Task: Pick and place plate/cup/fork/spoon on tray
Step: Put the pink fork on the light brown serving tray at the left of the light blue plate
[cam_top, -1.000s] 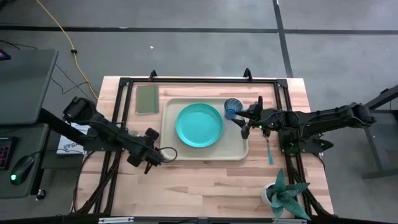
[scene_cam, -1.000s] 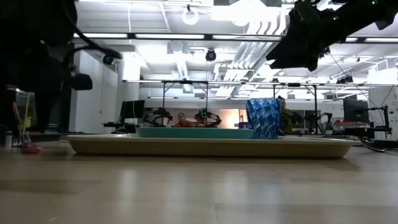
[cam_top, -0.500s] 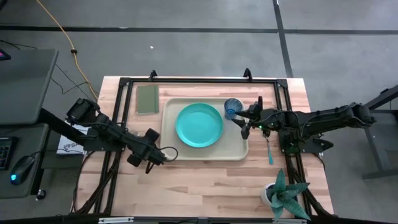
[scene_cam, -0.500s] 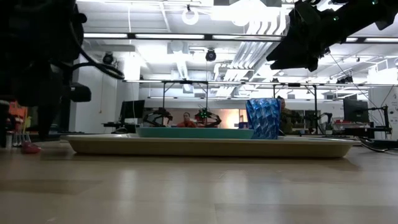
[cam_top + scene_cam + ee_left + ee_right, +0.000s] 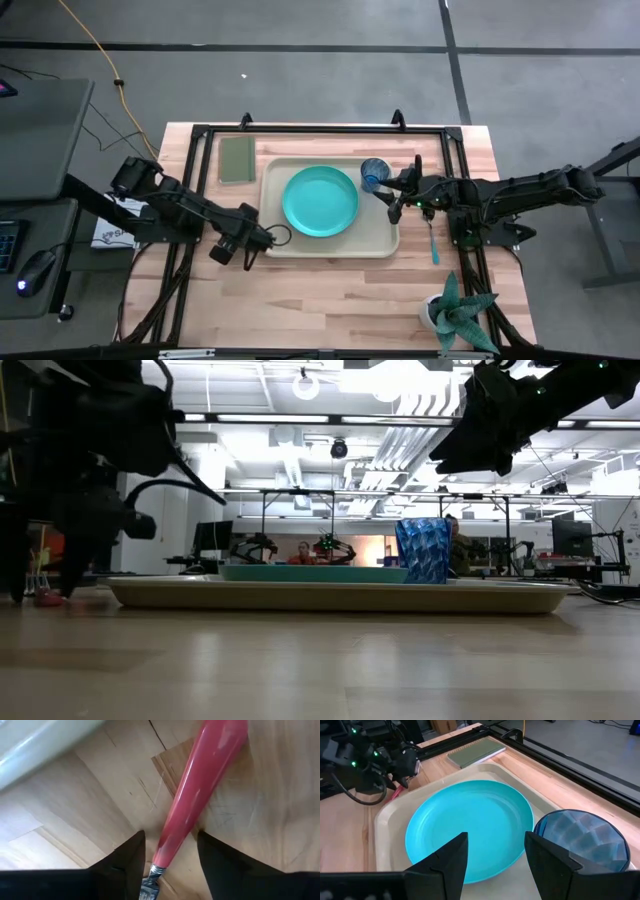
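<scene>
looking down from above, you have one plate (image 5: 320, 200) and one cup (image 5: 373, 173) on the tray (image 5: 380, 243); one spoon (image 5: 432, 238) lies on the table to its right. the left wrist view shows one fork (image 5: 197, 800) flat on wood between the left gripper (image 5: 167, 862)'s parted fingers, not yet clenched. the right gripper (image 5: 495, 857) hangs released over the tray.
</scene>
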Available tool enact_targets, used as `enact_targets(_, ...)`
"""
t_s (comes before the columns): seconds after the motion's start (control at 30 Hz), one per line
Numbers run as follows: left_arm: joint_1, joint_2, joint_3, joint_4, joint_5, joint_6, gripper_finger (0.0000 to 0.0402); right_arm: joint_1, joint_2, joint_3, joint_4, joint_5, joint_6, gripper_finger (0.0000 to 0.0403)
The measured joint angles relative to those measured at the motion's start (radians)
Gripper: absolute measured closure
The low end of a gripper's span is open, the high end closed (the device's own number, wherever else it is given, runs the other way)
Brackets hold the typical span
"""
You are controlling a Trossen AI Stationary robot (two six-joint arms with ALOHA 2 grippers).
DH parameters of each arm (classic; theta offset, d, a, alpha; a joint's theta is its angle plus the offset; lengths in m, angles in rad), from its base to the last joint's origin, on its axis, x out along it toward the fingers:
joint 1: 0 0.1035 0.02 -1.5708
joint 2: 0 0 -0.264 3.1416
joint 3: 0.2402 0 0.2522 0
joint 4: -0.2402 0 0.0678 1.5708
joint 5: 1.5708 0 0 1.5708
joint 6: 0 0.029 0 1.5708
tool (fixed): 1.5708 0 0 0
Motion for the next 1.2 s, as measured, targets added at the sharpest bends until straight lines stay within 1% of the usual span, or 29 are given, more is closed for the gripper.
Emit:
enact_targets(0.1,0.013,0.009,0.002,-0.001,0.016,0.01,0.0262,0.0,0.0,0.0,0.0,0.0,0.0,0.0214)
enact_targets(0.17,0.019,0.01,0.001,-0.001,0.015,0.011,0.0283,0.0,0.0,0.0,0.0,0.0,0.0,0.0214)
enact_targets(0.23,0.023,0.011,0.001,-0.002,0.014,0.011,0.0315,0.0,0.0,0.0,-0.004,0.0,0.0,0.0214)
enact_targets(0.33,0.022,0.007,0.001,-0.004,-0.006,0.002,0.0376,0.0,0.0,0.0,-0.012,0.0,0.0,0.0214)
enact_targets(0.37,0.021,0.008,0.003,-0.005,-0.011,-0.006,0.0386,0.0,0.0,0.0,-0.016,0.0,0.0,0.0214)
enact_targets(0.5,0.02,0.0,0.018,-0.016,-0.021,-0.025,0.0384,0.0,0.0,0.0,-0.019,0.0,0.001,0.0214)
enact_targets(0.6,0.01,-0.016,0.049,-0.037,-0.048,-0.036,0.0395,0.0,0.0,0.0,-0.019,0.0,0.007,0.0214)
enact_targets(0.73,-0.013,-0.05,0.11,-0.159,-0.062,-0.048,0.0398,0.0,0.0,0.0,-0.018,0.0,0.007,0.0214)
enact_targets(0.9,-0.047,-0.08,0.187,-0.304,-0.144,-0.043,0.04,0.0,0.0,0.0,-0.019,0.0,0.007,0.0214)
enact_targets(0.97,-0.053,-0.086,0.199,-0.362,-0.17,-0.034,0.0401,0.0,0.0,0.0,-0.018,0.0,0.007,0.0214)
enact_targets(1.1,-0.057,-0.086,0.2,-0.448,-0.212,0.02,0.0401,0.0,0.0,0.0,-0.018,0.0,0.007,0.0214)
enact_targets(1.2,-0.057,-0.086,0.2,-0.465,-0.281,0.137,0.0401,0.0,0.0,0.0,-0.018,0.0,0.007,0.0214)
